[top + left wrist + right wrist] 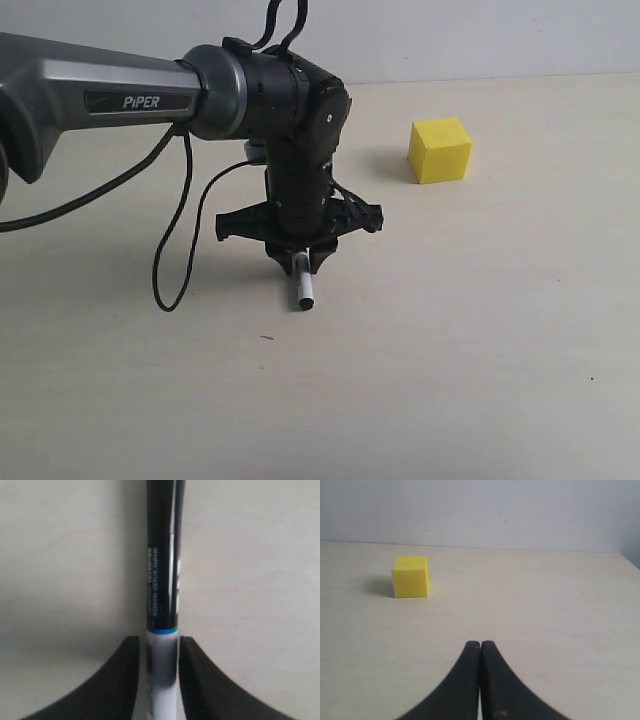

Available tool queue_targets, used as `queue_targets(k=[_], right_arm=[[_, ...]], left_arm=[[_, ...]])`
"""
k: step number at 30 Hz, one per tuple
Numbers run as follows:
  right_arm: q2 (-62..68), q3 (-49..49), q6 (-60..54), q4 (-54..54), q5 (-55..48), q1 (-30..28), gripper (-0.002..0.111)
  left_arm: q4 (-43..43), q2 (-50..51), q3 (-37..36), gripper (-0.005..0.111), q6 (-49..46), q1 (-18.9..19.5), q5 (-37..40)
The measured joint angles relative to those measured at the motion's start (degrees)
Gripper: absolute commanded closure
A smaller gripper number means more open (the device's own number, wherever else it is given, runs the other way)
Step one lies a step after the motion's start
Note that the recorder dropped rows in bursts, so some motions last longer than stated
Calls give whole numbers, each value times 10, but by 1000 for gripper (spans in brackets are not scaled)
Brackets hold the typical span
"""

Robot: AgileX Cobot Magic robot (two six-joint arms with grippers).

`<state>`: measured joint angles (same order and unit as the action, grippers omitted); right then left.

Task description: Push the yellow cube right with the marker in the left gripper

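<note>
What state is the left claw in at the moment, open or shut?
Open a little around the marker: the left claw has a finger on either side of the white barrel, with a gap.

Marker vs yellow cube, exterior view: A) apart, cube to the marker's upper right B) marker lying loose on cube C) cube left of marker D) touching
A: the marker, lying between the left gripper's open fingers, sits clear of the yellow cube, which is farther right and higher in frame.

Marker (304, 288) between open left fingers (300, 262)
</note>
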<state>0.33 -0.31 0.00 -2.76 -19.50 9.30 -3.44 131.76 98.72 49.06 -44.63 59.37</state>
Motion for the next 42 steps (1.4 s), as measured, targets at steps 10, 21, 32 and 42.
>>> queue_targets(k=[10, 21, 32, 42], right_arm=[[0, 0, 0, 0, 0, 0, 108], [0, 0, 0, 0, 0, 0, 108], [0, 0, 0, 0, 0, 0, 108], [0, 0, 0, 0, 0, 0, 108]], left_arm=[[-4, 0, 0, 45, -32, 0, 0], [-33, -59, 0, 59, -235, 12, -11], [3, -136, -11, 107, -361, 56, -103], [103, -400, -405, 107, -451, 174, -469]])
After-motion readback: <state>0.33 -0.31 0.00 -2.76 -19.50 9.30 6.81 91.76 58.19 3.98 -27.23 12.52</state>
